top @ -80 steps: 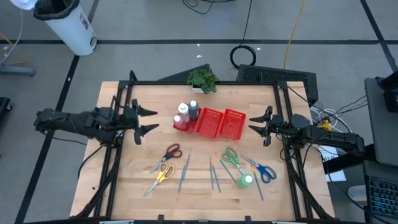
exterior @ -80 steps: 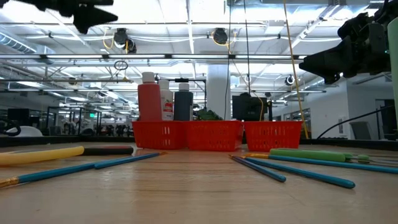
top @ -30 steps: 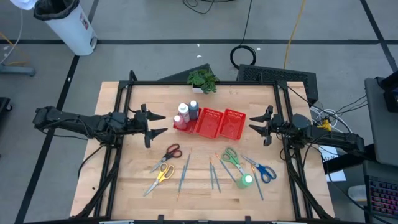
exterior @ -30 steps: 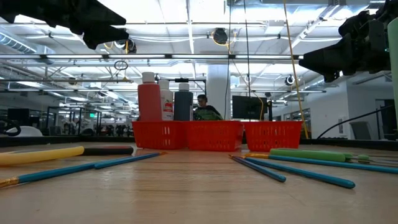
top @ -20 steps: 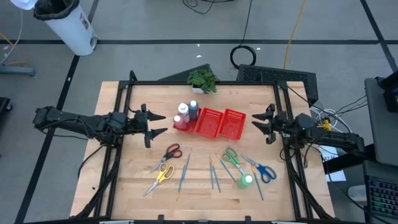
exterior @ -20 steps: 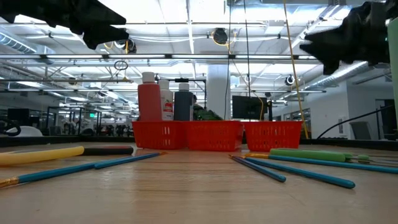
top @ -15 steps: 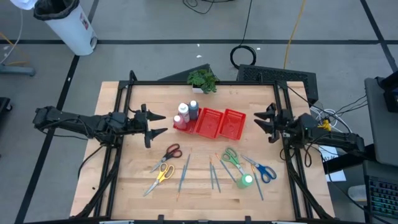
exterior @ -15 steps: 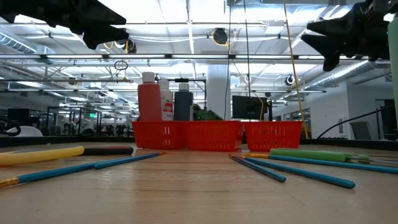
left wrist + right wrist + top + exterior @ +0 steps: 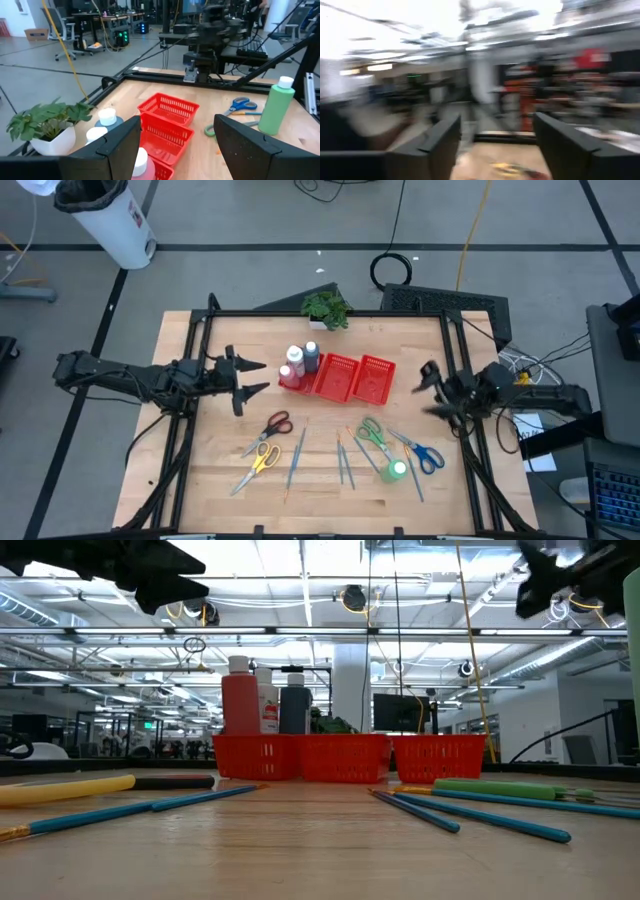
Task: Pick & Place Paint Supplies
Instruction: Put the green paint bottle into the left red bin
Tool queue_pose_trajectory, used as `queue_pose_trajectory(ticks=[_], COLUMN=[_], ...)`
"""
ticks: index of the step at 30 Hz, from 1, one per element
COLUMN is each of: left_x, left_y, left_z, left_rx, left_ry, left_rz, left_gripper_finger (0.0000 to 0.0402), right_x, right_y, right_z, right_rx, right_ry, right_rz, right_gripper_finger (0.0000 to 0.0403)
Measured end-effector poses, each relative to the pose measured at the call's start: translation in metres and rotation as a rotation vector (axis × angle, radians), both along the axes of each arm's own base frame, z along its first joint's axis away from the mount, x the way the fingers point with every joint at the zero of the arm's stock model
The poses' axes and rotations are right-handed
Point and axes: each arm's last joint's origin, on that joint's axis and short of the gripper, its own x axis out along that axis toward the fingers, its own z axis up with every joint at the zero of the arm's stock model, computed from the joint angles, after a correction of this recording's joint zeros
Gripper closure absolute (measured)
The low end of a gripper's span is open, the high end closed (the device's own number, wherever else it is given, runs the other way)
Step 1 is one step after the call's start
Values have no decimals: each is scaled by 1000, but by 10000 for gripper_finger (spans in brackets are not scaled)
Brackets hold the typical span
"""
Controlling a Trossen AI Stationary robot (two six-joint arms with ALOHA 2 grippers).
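From up here I count three paint bottles (image 9: 300, 363) standing in the left compartment of the red tray (image 9: 340, 378), so that much looks sorted; its other two compartments are bare. On the table lie the green bottle (image 9: 398, 470), four pairs of scissors: red (image 9: 276, 423), yellow (image 9: 262, 459), green (image 9: 371, 431), blue (image 9: 424, 454), and the brushes (image 9: 342, 458). My left gripper (image 9: 250, 378) hovers beside the tray, fingers apart, holding nothing. My right gripper (image 9: 433, 389) hangs near the table's right edge, fingers spread, empty. I judge most of the work is ahead.
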Motion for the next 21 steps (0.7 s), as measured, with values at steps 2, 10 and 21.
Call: queue_pose_trajectory(ticks=[2,10,21], left_x=[0,0,0], left_y=[0,0,0], left_z=[0,0,0], left_rx=[1,-7,-14], left_ry=[0,-1,-3], left_rz=[0,1,2], left_gripper_finger=[146,146,146], right_x=[2,10,15], right_y=[9,30,51], right_z=[-2,-25,-57], right_rx=[-50,-122,-134], right_ry=[22,240,447], right_rz=[143,250,168], right_gripper_finger=[107,83,101])
